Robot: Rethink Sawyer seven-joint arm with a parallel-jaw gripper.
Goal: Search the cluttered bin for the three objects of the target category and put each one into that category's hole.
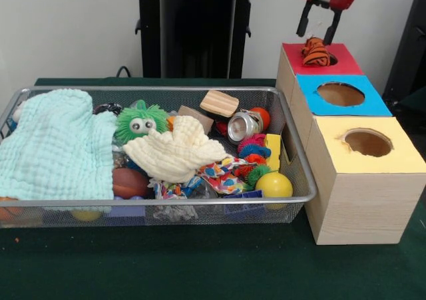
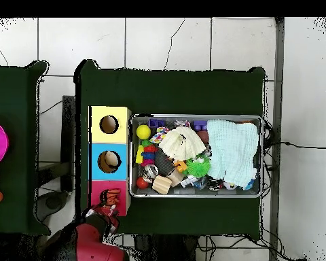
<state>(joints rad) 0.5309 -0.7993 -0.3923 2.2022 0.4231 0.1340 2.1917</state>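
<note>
The orange plush toy with black stripes (image 1: 317, 52) lies on top of the far wooden box, partly over its red-surrounded hole; it also shows in the overhead view (image 2: 111, 197). My gripper (image 1: 316, 36) hangs just above it, open, with only the toy's thin tag between its fingers. In the overhead view the gripper (image 2: 106, 213) is at the red box's edge. The wire mesh bin (image 1: 166, 90) lies to the left of the boxes, full of clutter. No other plush animals show; cloths cover much of the bin.
The blue-surrounded hole (image 1: 341, 94) and the yellow-surrounded hole (image 1: 367, 142) sit nearer the camera. In the bin are a mint cloth (image 1: 56, 147), a cream cloth (image 1: 176, 152), a green googly-eyed spiky ball (image 1: 141, 120), a yellow ball (image 1: 273, 185), a wooden block (image 1: 219, 103) and a metal can (image 1: 243, 125).
</note>
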